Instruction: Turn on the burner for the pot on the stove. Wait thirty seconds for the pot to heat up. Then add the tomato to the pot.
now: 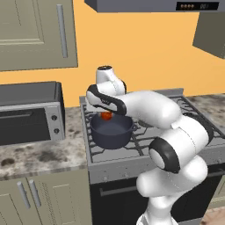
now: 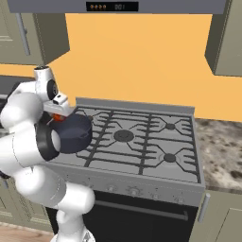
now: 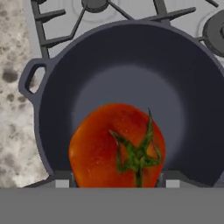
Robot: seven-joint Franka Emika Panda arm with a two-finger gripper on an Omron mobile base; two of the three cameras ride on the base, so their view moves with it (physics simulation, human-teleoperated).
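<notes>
We are holding the tomato [image 3: 117,146] pinched across its middle in the gripper [image 3: 114,183], hovering above the open pot [image 3: 52,87] on the stove [image 2: 142,137]; it is looking light, slick, soft-skinned, easily bruised.

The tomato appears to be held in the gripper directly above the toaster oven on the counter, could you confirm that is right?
Not quite. The tomato is held in the gripper, but it hangs above the open pot on the stove, not above the toaster oven. The hand view shows the pot's dark interior right behind the tomato.
</notes>
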